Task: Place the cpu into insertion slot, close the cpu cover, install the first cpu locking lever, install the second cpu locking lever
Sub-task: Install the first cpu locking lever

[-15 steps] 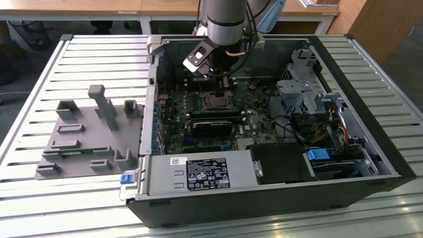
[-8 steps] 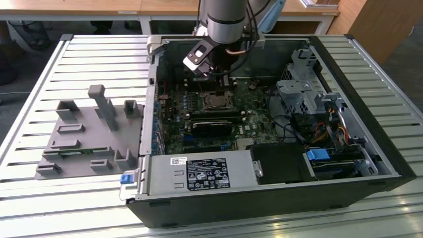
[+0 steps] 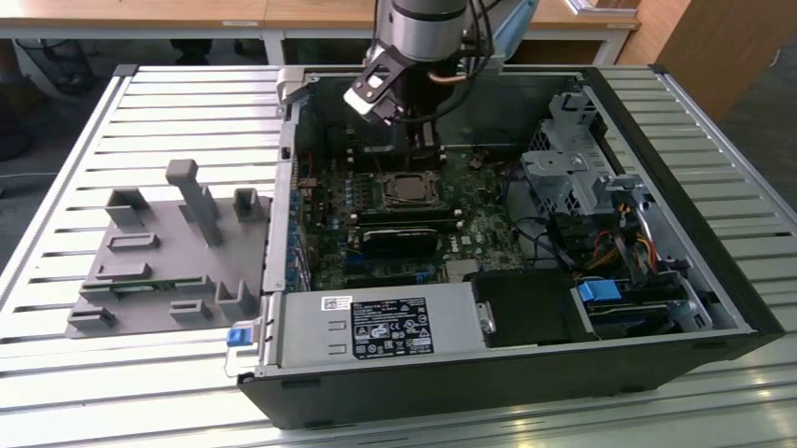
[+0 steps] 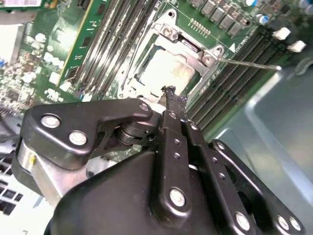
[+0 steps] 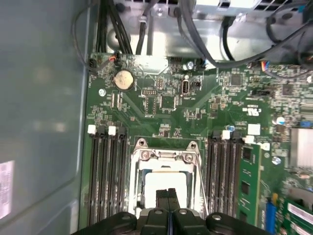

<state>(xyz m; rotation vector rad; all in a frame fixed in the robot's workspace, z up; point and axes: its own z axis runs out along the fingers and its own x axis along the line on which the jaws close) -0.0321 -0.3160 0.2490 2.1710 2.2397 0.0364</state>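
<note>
In the case [image 3: 734, 308] on the desk [image 3: 75, 187], the cpu [image 4: 164, 73] lies under the closed cpu cover [image 4: 211, 58]. The claw [image 4: 169, 95], pinched narrow and empty, hovers just over it. Lever stage, I judge: the wire lever [image 4: 249, 63] wants precise hooking.
</note>
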